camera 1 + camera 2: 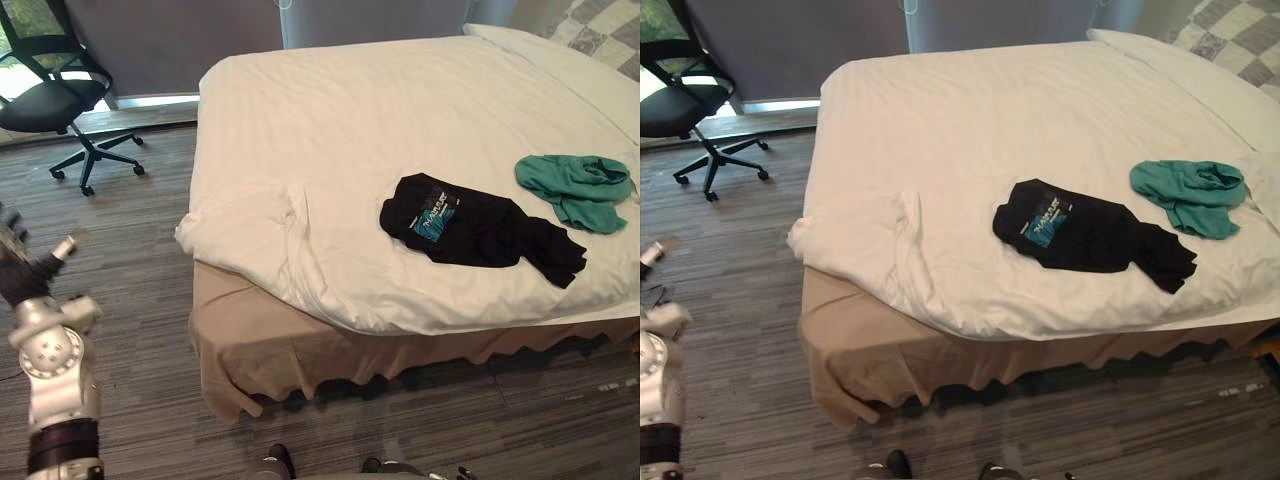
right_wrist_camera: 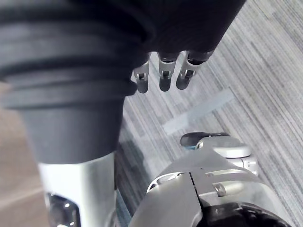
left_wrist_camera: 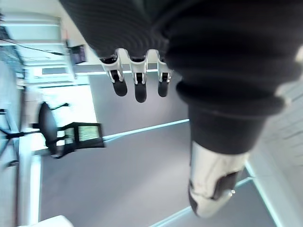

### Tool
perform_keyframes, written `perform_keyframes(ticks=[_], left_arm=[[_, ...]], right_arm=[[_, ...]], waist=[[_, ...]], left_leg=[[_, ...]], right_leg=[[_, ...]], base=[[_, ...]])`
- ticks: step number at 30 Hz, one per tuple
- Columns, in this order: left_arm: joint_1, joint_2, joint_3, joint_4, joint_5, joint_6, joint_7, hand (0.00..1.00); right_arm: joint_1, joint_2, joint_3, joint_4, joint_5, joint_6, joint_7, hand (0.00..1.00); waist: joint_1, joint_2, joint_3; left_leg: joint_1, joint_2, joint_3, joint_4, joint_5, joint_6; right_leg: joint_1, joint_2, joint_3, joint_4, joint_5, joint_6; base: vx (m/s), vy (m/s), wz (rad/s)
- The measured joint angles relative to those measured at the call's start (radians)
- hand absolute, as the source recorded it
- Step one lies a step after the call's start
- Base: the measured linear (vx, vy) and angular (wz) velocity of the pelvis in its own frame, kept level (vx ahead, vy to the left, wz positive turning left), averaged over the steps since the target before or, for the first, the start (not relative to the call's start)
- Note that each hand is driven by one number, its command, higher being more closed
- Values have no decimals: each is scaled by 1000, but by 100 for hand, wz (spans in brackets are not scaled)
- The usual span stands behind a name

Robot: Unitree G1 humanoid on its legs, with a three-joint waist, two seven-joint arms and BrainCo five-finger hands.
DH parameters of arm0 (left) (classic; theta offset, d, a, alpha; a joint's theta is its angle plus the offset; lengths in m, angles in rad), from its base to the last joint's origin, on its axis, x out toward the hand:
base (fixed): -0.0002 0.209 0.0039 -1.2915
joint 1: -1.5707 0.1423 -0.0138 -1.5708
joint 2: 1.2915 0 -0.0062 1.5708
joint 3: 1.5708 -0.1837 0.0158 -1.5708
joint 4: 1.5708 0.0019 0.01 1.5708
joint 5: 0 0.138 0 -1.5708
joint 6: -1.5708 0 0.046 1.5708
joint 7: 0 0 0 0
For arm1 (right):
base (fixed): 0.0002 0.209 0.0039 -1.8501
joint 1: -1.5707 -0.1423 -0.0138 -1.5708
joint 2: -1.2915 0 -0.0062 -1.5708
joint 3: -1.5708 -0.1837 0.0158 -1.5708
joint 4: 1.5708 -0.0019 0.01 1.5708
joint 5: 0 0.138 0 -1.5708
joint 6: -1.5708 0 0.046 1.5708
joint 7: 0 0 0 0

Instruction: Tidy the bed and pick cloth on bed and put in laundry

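Black T-shirt (image 1: 470, 230) with a blue print, crumpled on the white duvet (image 1: 380, 110) close to the bed's near edge. Beside it, toward the pillow end, teal garment (image 1: 575, 188), near the T-shirt but seemingly not touching. Neither yet picked up. Near corner of the duvet folded back and rumpled, hanging over the tan bed skirt (image 1: 260, 350). White pillow (image 1: 570, 65) at the far right, checked bedding (image 1: 600, 35) beyond it. Left hand (image 3: 137, 87) out to the side above the striped carpet (image 1: 130, 250), fingers relaxed and nearly straight, holding nothing. Right hand (image 2: 163, 75) low over the carpet, likewise loose and empty. Both well apart from the clothes. Likely trouble from here: reaching in from too far out and leaning over the edge. Risks pinching duvet along with the T-shirt, given thin dark cloth sunk into soft bedding, and so dragging the cover more askew and working against the tidying. Could also lift just a sleeve and leave the rest trailing or dropping to the carpet. For the teal garment, deeper in, a long stretch, perhaps pressing on the T-shirt or nudging it off the edge. Office chair (image 1: 55, 90) well away at the left, no obstacle. Cannot tell where the laundry goes.
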Motion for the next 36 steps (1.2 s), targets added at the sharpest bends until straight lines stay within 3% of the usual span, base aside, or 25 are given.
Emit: perform_keyframes(ticks=[4, 7, 12, 17, 22, 24, 25, 26, 29, 33, 36], left_arm=[[-111, 49, -155, 22, 84, 6, -76, 0], [-218, 50, -319, 83, 150, 62, -107, 0], [-511, 39, -592, 296, 279, 234, -117, 0], [-729, -2, -683, 421, 364, 320, -95, 0], [-927, -29, -741, 511, 426, 453, -35, 0], [-977, -54, -756, 551, 469, 542, -32, 0], [-986, -60, -761, 562, 478, 563, -32, 100], [-1006, -73, -767, 585, 499, 624, -31, 100], [-1027, -75, -770, 627, 529, 698, -29, 100], [-1087, -72, -762, 632, 613, 736, 0, 100], [-1093, -67, -764, 620, 729, 742, -81, 100]], right_arm=[[-1, 0, 10, -9, -30, -2, 1, 0], [-5, 0, 48, -43, -34, -7, 5, 0], [-49, 3, 159, -122, -95, -60, -36, 0], [-104, 5, 252, -160, -73, -68, -79, 0], [-192, 1, 277, -166, -27, -61, -173, 0], [-259, -1, 293, -166, -25, -49, -190, 0], [-274, -1, 297, -172, -25, -46, -194, 0], [-308, -1, 314, -191, -25, -44, -212, 0], [-364, -1, 320, -222, -25, -44, -234, 0], [-373, -5, 321, -276, 0, -42, -281, 0], [-373, -9, 320, -309, 5, -43, -319, 0]], waist=[[-1, -11, -7], [-7, -15, -5], [-28, -50, 67], [-50, -59, 155], [-67, -58, 241], [-76, -54, 272], [-79, -52, 275], [-85, -52, 281], [-102, -51, 316], [-109, -55, 341], [-109, -56, 343]], left_leg=[[1, 8, 45, -8, 1, 0], [-19, 15, 73, -1, 7, 4], [-111, 60, 123, 81, -10, 13], [-205, 107, 206, 107, -2, 29], [-307, 78, 207, 67, 78, 68], [-336, 48, 206, 17, 118, 80], [-348, 43, 205, 9, 125, 82], [-378, 32, 204, -12, 144, 87], [-404, 19, 204, -52, 174, 96], [-442, 11, 208, -100, 202, 95], [-454, 10, 214, -102, 202, 96]], right_leg=[[-3, 3, 16, -17, 24, 0], [-32, 4, 40, -17, 38, -7], [-118, 19, 78, -17, 84, -9], [-221, 31, 86, -18, 148, -6], [-340, 19, 84, -18, 181, -9], [-385, 6, 83, -21, 181, -9], [-398, 4, 83, -23, 181, -9], [-434, 1, 83, -23, 180, -10], [-472, 1, 83, -20, 176, -11], [-536, 5, 76, 3, 170, -15], [-552, 1, 77, 11, 167, -14]], base=[[-4, 53, -3], [-28, 30, -15], [-78, 3, -22], [-109, 13, 1], [-89, 49, 12], [-84, 53, 11], [-92, 40, 7], [-67, 20, 5], [-100, 28, 2], [-87, 27, 3], [-42, 30, 1]])
